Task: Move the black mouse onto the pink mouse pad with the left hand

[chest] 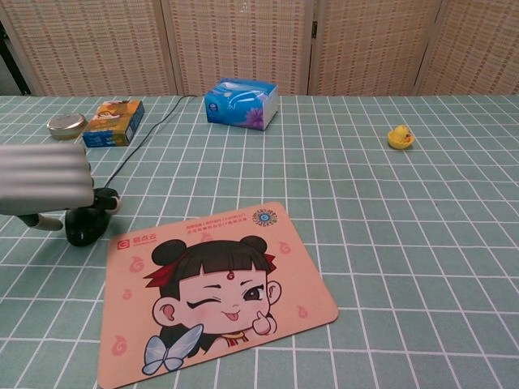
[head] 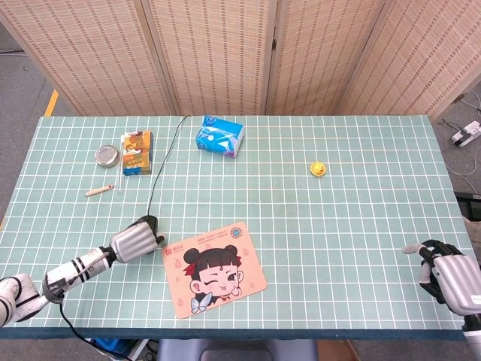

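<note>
The black mouse (head: 150,223) (chest: 84,226) lies on the green grid table just left of the pink cartoon mouse pad (head: 216,268) (chest: 212,290). Its cable runs toward the back of the table. My left hand (head: 136,241) (chest: 45,180) sits over the mouse from the near left and covers most of it. The fingers are curled down around the mouse, and a fingertip (chest: 109,198) touches its top. The mouse still rests on the table, off the pad. My right hand (head: 451,274) hovers at the front right edge, holding nothing, with its fingers loosely apart.
A blue tissue pack (head: 220,136) (chest: 241,103) stands at the back centre. At the back left are an orange box (head: 137,152) (chest: 113,122), a round tin (head: 108,155) (chest: 66,124) and a small stick (head: 99,190). A yellow duck (head: 319,168) (chest: 399,136) sits to the right.
</note>
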You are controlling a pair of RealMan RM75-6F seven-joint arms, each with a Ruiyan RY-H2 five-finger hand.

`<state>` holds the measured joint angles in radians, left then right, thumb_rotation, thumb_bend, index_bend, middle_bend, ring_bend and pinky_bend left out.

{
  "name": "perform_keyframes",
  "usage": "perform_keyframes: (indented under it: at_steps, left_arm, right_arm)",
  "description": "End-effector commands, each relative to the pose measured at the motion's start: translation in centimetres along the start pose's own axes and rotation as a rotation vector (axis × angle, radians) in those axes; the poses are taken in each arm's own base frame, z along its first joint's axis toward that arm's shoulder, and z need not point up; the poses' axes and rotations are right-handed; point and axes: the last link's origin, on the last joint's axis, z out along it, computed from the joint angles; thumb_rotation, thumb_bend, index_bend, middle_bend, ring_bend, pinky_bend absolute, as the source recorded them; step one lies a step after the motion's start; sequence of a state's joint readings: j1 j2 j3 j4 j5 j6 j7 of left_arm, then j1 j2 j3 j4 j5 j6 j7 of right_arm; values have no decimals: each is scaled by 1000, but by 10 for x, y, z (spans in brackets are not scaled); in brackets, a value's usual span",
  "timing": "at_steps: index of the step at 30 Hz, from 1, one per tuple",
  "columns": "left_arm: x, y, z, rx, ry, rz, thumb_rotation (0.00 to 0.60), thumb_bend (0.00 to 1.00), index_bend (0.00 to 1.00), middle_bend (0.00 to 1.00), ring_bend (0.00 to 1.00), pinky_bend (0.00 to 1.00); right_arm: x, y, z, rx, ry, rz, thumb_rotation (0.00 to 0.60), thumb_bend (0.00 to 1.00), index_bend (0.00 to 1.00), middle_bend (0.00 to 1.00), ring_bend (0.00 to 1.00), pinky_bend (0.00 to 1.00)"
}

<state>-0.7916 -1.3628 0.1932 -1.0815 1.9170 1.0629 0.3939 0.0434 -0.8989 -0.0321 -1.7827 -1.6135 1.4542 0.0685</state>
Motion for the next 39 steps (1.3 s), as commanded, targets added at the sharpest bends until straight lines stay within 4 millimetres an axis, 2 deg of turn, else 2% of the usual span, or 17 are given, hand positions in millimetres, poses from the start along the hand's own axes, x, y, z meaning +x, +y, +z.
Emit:
perform_keyframes:
  at_steps: [1, 17, 27, 39]
  left_arm:
    - [0, 0, 0, 3, 1, -2, 600, 53, 443, 1000, 907, 937]
    - [-3, 1, 2, 18, -7, -14, 600, 55, 489, 1000, 908, 937]
    - [-4, 3, -1, 26, 8, -25, 600, 59, 595, 1000, 909, 937]
    - [26, 11, -15, 45, 105, -35, 600, 60, 603, 1000, 909, 937]
  right_arm:
    - [0, 0, 0, 0, 1, 1, 600, 343, 351, 363, 283, 337]
    - [1, 1, 0, -5, 4, 2, 600, 343, 351, 363, 283, 337]
    - [2, 2, -1, -5, 9, 5, 600, 343, 352, 363, 283, 337]
    - [3, 1, -2, 0, 9, 7, 600, 343, 352, 363, 283, 337]
